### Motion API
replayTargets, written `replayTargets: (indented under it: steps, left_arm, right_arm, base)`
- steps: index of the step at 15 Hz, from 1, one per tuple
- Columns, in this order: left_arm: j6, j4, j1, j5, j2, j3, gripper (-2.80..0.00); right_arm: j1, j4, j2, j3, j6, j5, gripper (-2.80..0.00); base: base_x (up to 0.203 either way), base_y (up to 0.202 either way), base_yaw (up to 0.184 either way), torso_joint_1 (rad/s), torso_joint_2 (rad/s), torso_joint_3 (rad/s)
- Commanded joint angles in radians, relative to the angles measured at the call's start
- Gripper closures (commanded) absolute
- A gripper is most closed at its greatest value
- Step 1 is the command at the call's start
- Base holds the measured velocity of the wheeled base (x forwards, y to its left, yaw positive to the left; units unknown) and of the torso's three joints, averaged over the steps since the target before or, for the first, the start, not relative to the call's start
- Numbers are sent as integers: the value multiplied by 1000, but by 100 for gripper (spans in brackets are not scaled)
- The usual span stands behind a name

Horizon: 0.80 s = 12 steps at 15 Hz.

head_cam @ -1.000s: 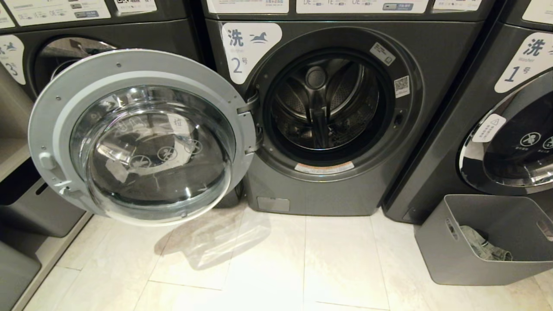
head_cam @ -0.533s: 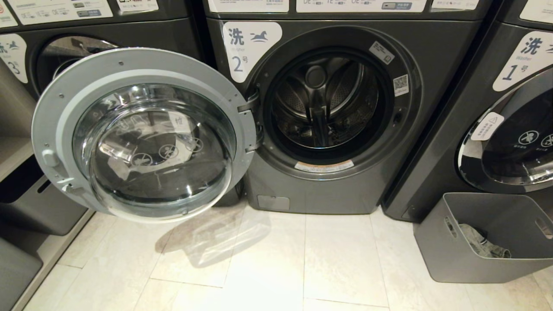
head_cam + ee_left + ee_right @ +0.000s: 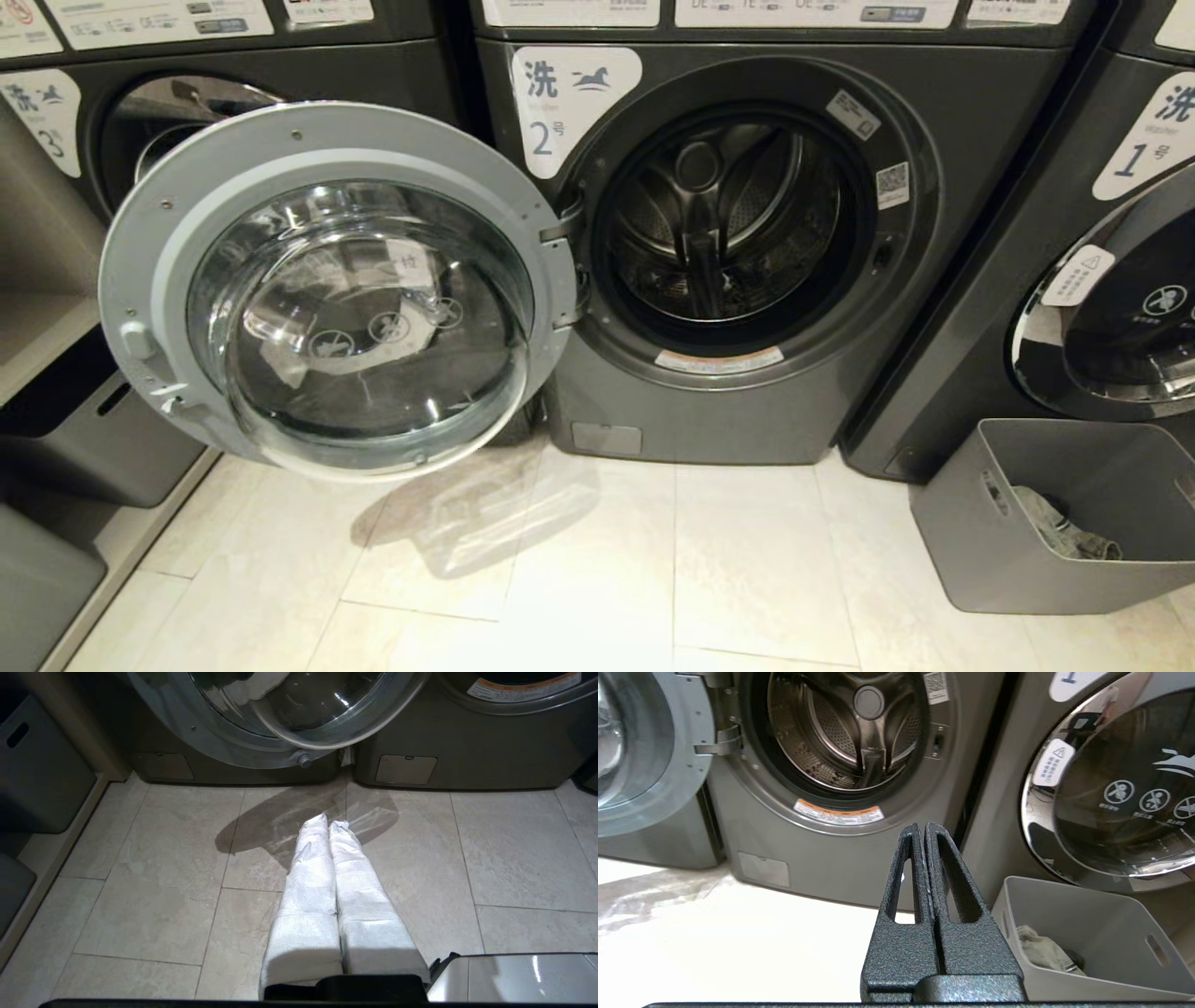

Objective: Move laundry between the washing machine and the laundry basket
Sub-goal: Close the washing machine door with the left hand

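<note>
The dark grey washing machine (image 3: 747,392) marked 2 stands in front of me with its round door (image 3: 336,289) swung wide to the left. Its steel drum (image 3: 733,219) looks bare. A grey laundry basket (image 3: 971,532) sits on the floor at the lower right, with crumpled pale laundry (image 3: 1060,534) at its bottom. Neither arm shows in the head view. My left gripper (image 3: 329,823), wrapped in white, hangs shut over the floor tiles below the door. My right gripper (image 3: 923,828) is shut and empty, in front of the machine, with the laundry basket (image 3: 1111,910) and laundry (image 3: 1041,952) beside it.
Washer 1 (image 3: 1102,280) with a closed door stands behind the basket on the right. Washer 3 (image 3: 56,131) is at the left behind the open door. Grey bins (image 3: 84,439) sit on low shelving at the far left. Pale floor tiles (image 3: 653,569) stretch before the machines.
The whole head view has shifted: machines and basket now sit slightly further right in the picture, so the camera has moved. Nothing in the scene itself has moved.
</note>
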<state>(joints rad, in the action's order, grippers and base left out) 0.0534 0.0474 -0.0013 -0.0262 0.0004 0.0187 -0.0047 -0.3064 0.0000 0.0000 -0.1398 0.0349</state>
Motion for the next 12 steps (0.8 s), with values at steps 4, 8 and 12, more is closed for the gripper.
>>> replayTargets:
  steps: [4, 8, 12]
  left_arm:
    - [0, 0, 1, 0, -2, 0, 0]
    - [0, 0, 1, 0, -2, 0, 0]
    - [2, 0, 0, 0, -2, 0, 0]
  right_arm:
    - [0, -2, 0, 40, -1, 0, 0]
    - [0, 0, 0, 40, -1, 0, 0]
    - [0, 0, 2, 40, 3, 0, 0]
  base:
    - [0, 188, -1, 5, 3, 0]
    - [0, 177, 3, 0, 1, 3]
    - [0, 137, 11, 4, 1, 3]
